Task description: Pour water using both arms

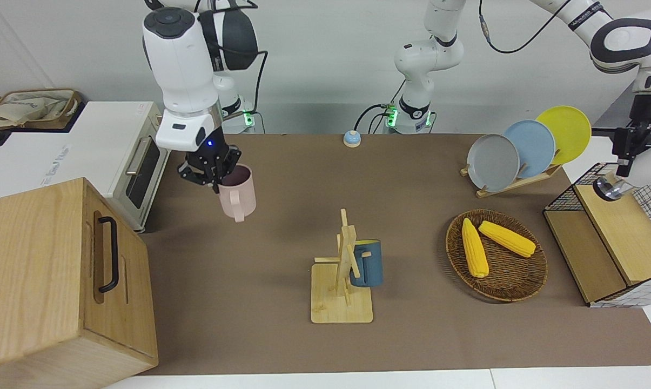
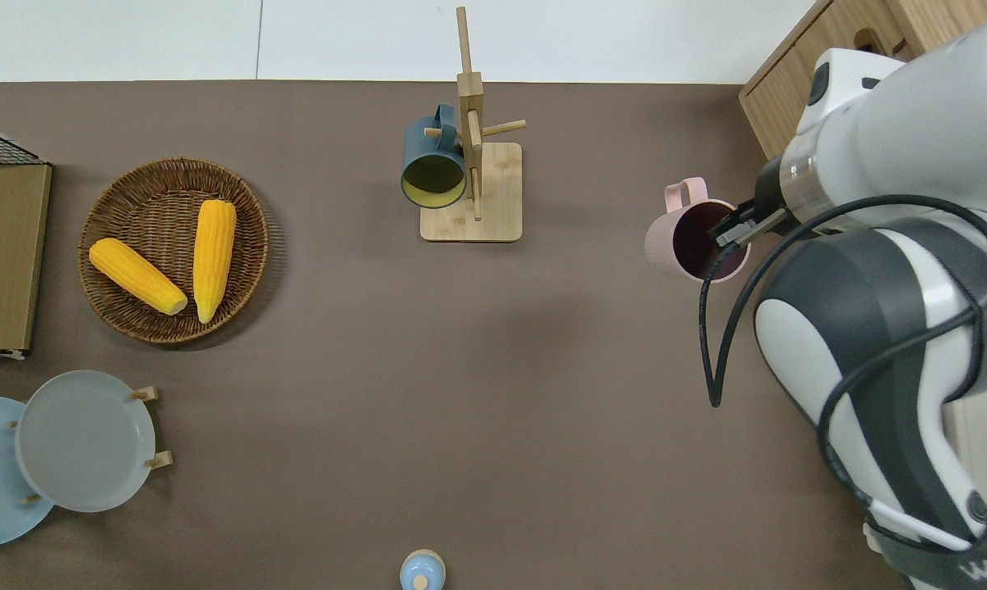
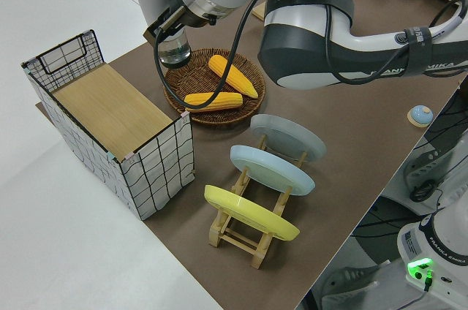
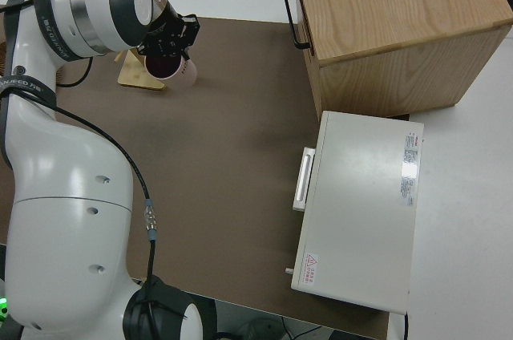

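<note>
My right gripper (image 1: 213,174) is shut on the rim of a pink mug (image 1: 240,195) and holds it in the air, nearly upright. In the overhead view the right gripper (image 2: 735,231) and the pink mug (image 2: 663,246) are over bare table between the wooden mug rack (image 2: 470,123) and the wooden cabinet (image 2: 796,98). A blue mug (image 1: 367,263) hangs on the rack. My left gripper (image 3: 170,23) is shut on a white container with a clear end (image 3: 175,50), held in the air near the wire crate (image 3: 110,116); it is out of the overhead view.
A toaster oven (image 1: 136,162) stands beside the cabinet at the right arm's end. A wicker basket (image 1: 530,281) holds two corn cobs. A rack of three plates (image 1: 525,146) and a small blue bell (image 1: 351,139) stand nearer to the robots.
</note>
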